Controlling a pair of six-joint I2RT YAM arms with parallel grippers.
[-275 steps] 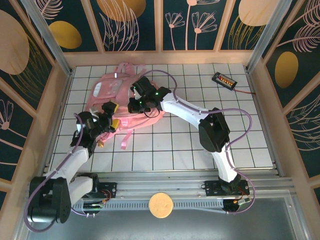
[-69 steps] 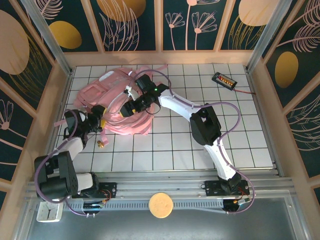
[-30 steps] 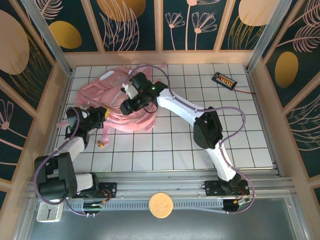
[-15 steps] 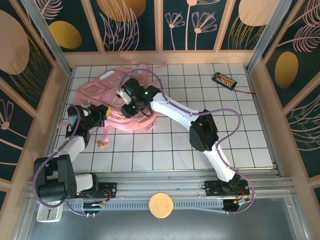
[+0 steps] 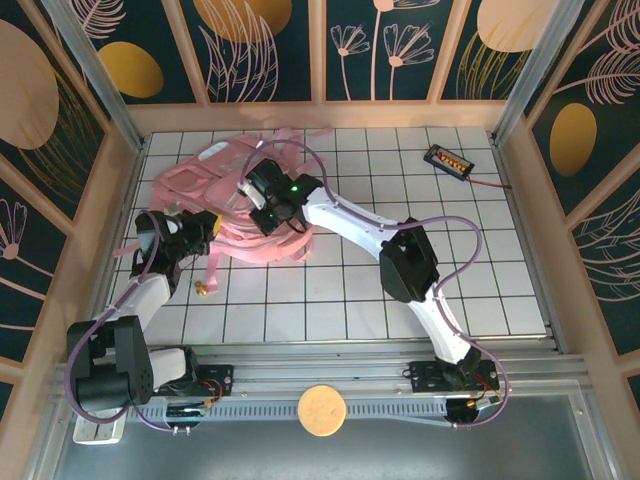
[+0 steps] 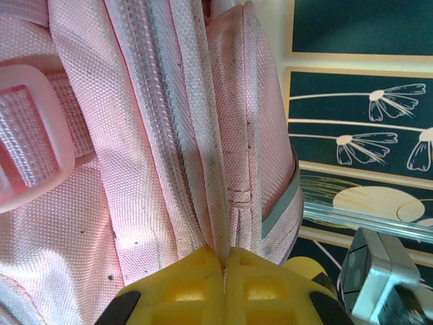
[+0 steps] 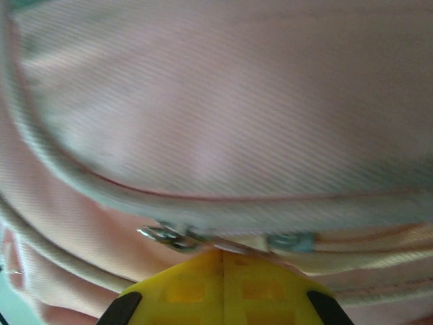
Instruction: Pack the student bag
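The student bag (image 5: 190,185) lies bunched at the table's back left, pink with pale strips and loose straps. My left gripper (image 5: 203,228) is at its near left edge; in the left wrist view its yellow fingertips (image 6: 223,261) are shut on a raised fold of the bag's fabric (image 6: 88,223) beside a zip line. My right gripper (image 5: 258,200) reaches over the bag's top from the right. In the right wrist view it (image 7: 222,256) is shut on a pale tab by a metal zip slider (image 7: 164,235), with the bag's pink cloth (image 7: 216,101) above it.
A small black device (image 5: 447,160) with a red cable lies at the back right. A tiny gold object (image 5: 203,290) sits on the white tiles near the left arm. Wooden walls enclose the table; the tiles right of the bag are bare.
The bag, flat earlier, is now bunched up and drawn left. In the last half second the right gripper shifted slightly right over the bag; the left gripper keeps its hold.
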